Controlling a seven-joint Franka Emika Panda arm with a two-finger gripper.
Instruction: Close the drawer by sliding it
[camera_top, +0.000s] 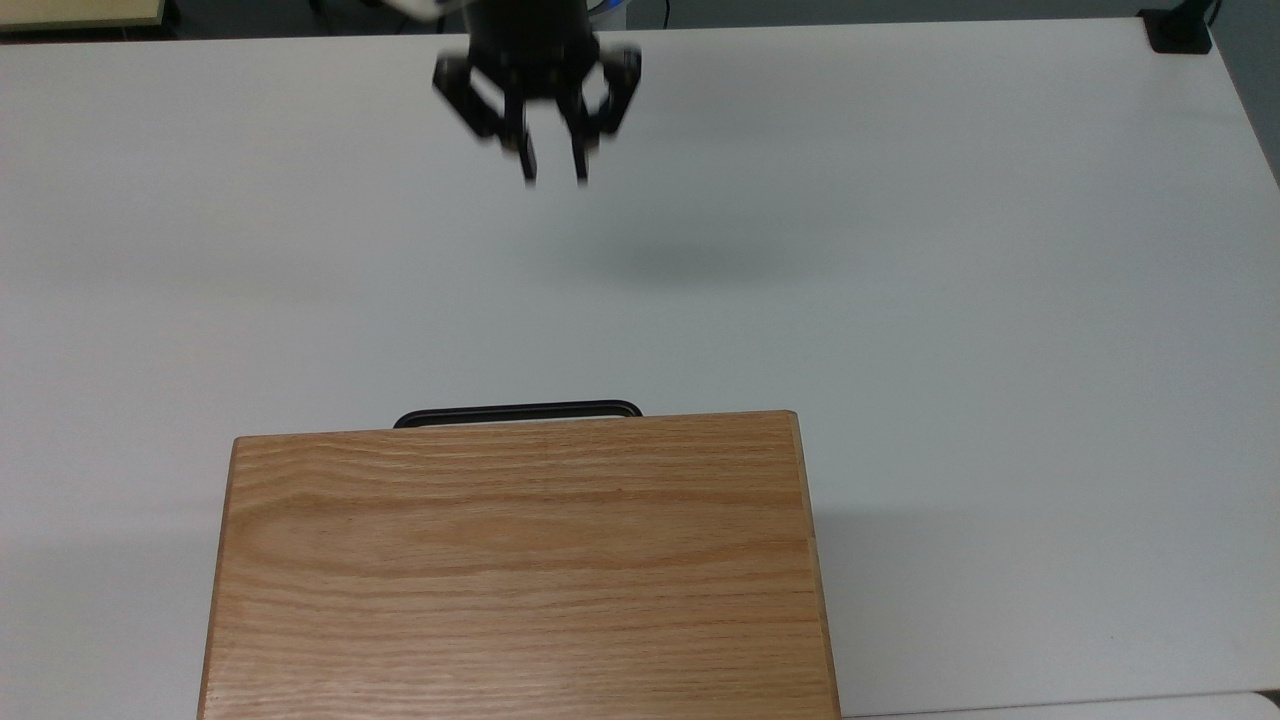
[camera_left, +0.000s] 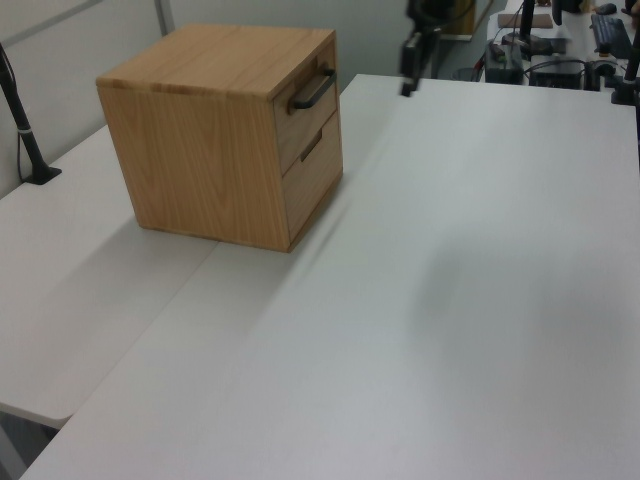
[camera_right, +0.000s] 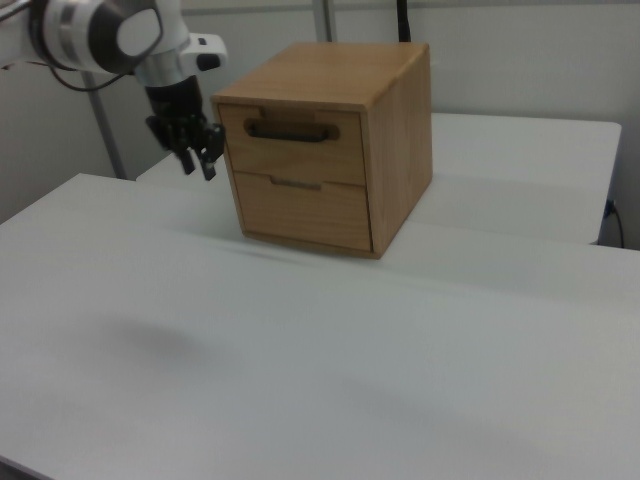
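on a wide white table (camera_top: 1000, 300) stands a light oak cabinet (camera_right: 340, 140), a plain box with two fronts stacked one above the other. the drawer (camera_right: 292, 132) is the upper one; in the right view its front sits flush with the cabinet's face, pushed fully in, with no gap showing at its edges. its thin black bar handle (camera_top: 517, 412) runs across the front, and in the top view it pokes out just past the cabinet's upper edge. below the drawer a second front (camera_right: 305, 210) carries a smaller, paler pull, also shut.

the gripper (camera_top: 554, 170) hangs above the table well apart from the cabinet, out in front of the drawer's face and touching nothing. its two black fingers (camera_top: 527, 160) are released, with a narrow gap between them and nothing held. in the right view the gripper (camera_right: 197, 162) appears to the cabinet's left at about the height of the drawer, on a white and silver wrist; it is motion-blurred, so how far it stands off the table is hard to judge. in the left view it (camera_left: 410, 55) shows as a dark blur beyond the cabinet's handle side.
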